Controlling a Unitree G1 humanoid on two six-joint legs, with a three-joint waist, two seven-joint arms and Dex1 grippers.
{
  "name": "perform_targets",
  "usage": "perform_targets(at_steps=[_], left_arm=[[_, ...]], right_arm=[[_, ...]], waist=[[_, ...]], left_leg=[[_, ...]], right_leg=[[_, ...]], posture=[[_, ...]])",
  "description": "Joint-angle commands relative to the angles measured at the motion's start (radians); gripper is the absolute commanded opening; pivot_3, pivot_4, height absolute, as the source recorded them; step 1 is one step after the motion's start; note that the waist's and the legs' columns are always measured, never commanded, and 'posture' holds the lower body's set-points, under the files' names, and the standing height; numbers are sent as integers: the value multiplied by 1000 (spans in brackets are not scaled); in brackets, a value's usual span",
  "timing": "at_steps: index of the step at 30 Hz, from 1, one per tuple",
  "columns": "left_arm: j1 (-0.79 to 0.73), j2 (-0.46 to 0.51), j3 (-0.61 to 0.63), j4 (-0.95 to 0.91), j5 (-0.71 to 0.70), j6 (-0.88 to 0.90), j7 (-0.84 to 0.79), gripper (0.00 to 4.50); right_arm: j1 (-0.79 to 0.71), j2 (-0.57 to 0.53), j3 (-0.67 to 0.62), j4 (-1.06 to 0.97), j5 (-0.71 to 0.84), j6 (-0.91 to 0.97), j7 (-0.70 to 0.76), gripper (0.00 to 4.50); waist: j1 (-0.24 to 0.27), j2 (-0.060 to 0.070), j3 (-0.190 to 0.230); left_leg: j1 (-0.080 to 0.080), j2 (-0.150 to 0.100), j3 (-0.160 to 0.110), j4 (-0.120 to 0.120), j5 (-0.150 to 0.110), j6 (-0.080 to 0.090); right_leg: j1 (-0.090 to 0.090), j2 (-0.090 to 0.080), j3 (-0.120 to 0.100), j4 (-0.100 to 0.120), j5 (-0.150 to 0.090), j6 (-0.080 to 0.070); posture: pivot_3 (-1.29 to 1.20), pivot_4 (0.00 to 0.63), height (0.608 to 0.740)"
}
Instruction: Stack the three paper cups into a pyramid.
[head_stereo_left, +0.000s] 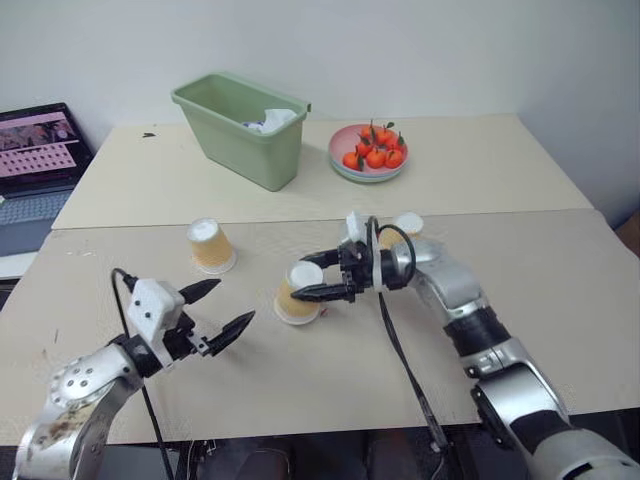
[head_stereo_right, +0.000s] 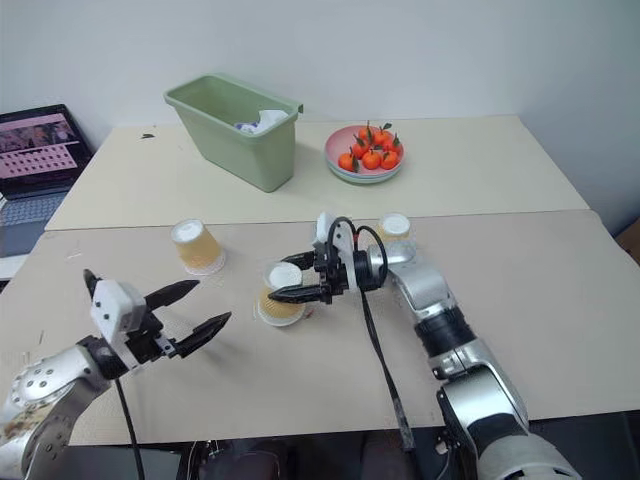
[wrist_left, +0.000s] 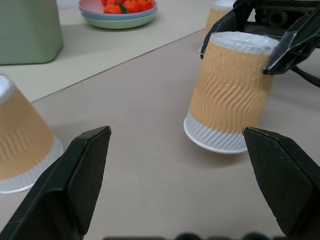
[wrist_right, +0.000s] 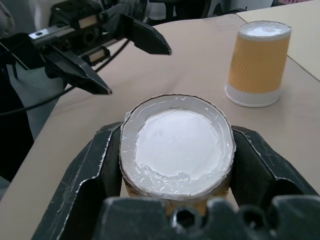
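Three paper cups, orange with white ends, are upside down on the beige table. The middle cup leans slightly, and my right gripper is shut on its upper end, one black finger on each side. The left cup stands free toward the back left. The third cup stands just behind my right wrist. My left gripper is open, level and empty, pointing at the middle cup from a short way to its left.
A green bin holding crumpled paper and a pink plate of oranges stand at the back. A laptop sits off the table's left edge. A black cable trails from my right wrist across the table.
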Motion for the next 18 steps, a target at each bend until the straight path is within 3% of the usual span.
perform_targets(at_steps=[1, 9, 10, 11, 13, 18], left_arm=[[33, -11, 23, -79, -20, 4, 34, 4500], [13, -16, -5, -69, -8, -1, 57, 4500], [5, -15, -9, -64, -8, -1, 56, 4500], [-10, -12, -13, -53, -8, -2, 52, 4500], [-30, -10, -22, -41, -6, -1, 49, 4500], [-69, -2, -52, -16, -5, -4, 25, 4500]], right_arm=[[-104, 33, -41, 122, -19, -98, 41, 2684], [-148, 111, -55, 277, -74, -166, 19, 2684], [-146, 116, -61, 287, -76, -167, 14, 3639], [-130, 118, -60, 289, -82, -165, 13, 3740], [-112, 118, -60, 294, -95, -166, 13, 4456], [-73, 98, -75, 264, -116, -160, -10, 4489]], waist=[[-7, 0, 0], [-21, 0, 0], [-21, 0, 0], [-21, 0, 0], [-20, 0, 0], [-22, 1, 0]], left_leg=[[0, 0, 0, 0, 0, 0], [0, 1, 1, 0, 0, 0], [0, 1, 1, 0, 0, -1], [0, 1, 1, 0, 0, -1], [0, 1, 1, 0, 0, -1], [0, 1, 1, 0, 0, -1]], right_leg=[[0, 0, 0, 0, 0, 0], [-1, 1, 0, 0, 1, -1], [-1, 1, 0, 1, 1, -1], [-1, 1, 0, 1, 1, -1], [-1, 1, 0, 1, 1, -1], [-2, 1, 0, 1, 1, -2]], posture=[[0, 150, 727], [0, 150, 727], [0, 150, 727], [0, 150, 727], [0, 150, 727], [0, 150, 727]])
